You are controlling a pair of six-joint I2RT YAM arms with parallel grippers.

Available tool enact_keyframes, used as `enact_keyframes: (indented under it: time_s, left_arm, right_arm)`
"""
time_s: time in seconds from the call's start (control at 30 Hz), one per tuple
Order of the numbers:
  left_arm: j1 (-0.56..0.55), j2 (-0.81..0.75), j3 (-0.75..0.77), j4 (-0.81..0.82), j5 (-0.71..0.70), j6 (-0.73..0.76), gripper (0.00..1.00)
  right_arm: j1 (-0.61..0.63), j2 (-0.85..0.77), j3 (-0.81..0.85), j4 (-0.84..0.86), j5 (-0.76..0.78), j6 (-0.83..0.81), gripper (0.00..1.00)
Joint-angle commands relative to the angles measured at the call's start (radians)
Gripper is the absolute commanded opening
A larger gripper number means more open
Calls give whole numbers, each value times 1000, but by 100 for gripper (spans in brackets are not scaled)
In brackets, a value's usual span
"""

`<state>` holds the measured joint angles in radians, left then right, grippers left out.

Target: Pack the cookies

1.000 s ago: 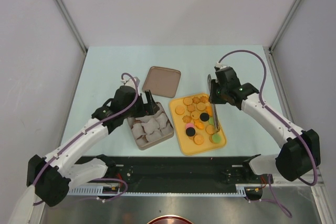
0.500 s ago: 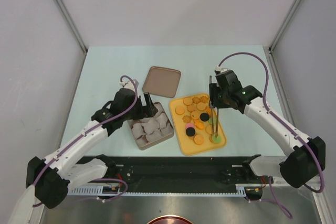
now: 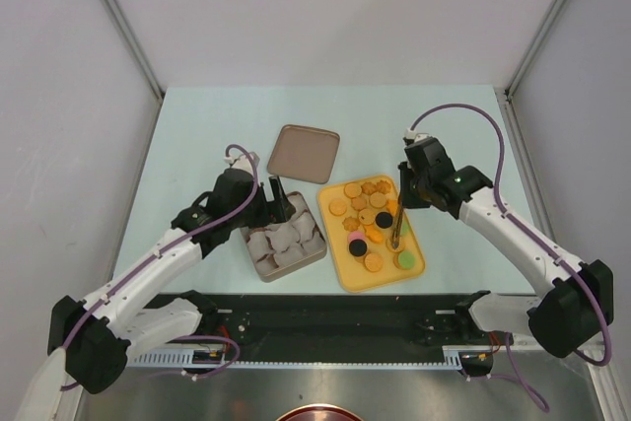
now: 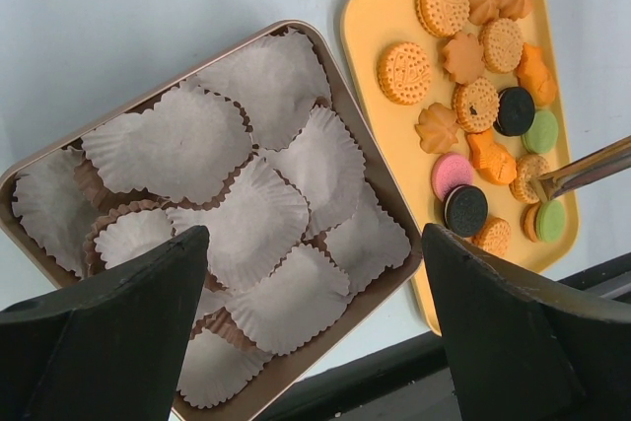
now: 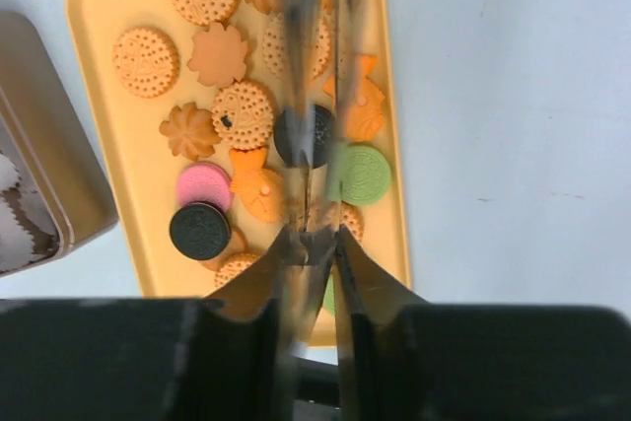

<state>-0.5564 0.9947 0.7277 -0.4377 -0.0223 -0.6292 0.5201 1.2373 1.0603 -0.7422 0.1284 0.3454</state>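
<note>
The right tool (image 3: 404, 194), clamped on metal tongs (image 4: 592, 167), has drawn its wrist back a touch, and the blades now slant onto a tan biscuit near the yellow tray's (image 5: 118, 135) near-right corner (blades almost together; whether they nip it I cannot tell). So picking is under way, with nothing packed yet. The cookies (image 5: 243, 113) all lie on that tray: small orange-tan rounds and flowers, plus black, pink and green ones. The left tool (image 4: 311, 253) hangs spread wide over the paper cups (image 4: 246, 224) in the tin (image 5: 49, 145)

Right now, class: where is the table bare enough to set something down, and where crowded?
Bare: table left of the tin, behind the lid, right of the tray. Crowded: tray under cookies and tongs; tin full of paper cups.
</note>
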Motion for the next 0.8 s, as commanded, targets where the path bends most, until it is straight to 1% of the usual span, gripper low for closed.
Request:
enact_keyframes:
  time_s: [0.0,0.07,0.13,0.17,0.23,0.27,0.3,0.37,0.43,0.47,0.6,0.63,0.77]
  left_arm:
    - [-4,-4,22,10,5,-6,94]
    - [-5,-5,27,8,12,-3,93]
    - [-4,-10,36,10,13,0,93]
    - [-4,-13,39,13,43,3,93]
    - [-4,-16,48,17,65,8,93]
    - [-4,-21,50,22,71,13,93]
    - [-4,-22,53,28,77,19,93]
    - [-4,-22,53,40,94,23,93]
    - [-5,-21,53,51,110,29,94]
    - [-5,-18,52,56,123,29,93]
    - [-4,-25,41,59,140,28,93]
    - [-5,-34,38,59,140,28,93]
    - [-4,-74,30,41,119,31,93]
  right_arm:
    - [-5,-35,73,-51,46,12,14]
    - [-34,-33,140,-91,60,7,6]
    - [-77,-36,190,-158,71,0,2]
    - [-94,-35,220,-183,76,-3,0]
    - [-144,-21,299,-249,74,-22,0]
    - [-216,-4,322,-269,56,-29,0]
    - [-247,19,373,-304,44,-54,0]
    - [-322,108,409,-324,59,-65,0]
    - [-356,175,432,-312,74,-74,0]
    - [-371,236,435,-301,79,-72,0]
    - [-439,361,434,-179,51,-54,0]
    - [-445,390,435,-162,22,-48,0]
    - [-448,499,480,-106,48,-48,0]
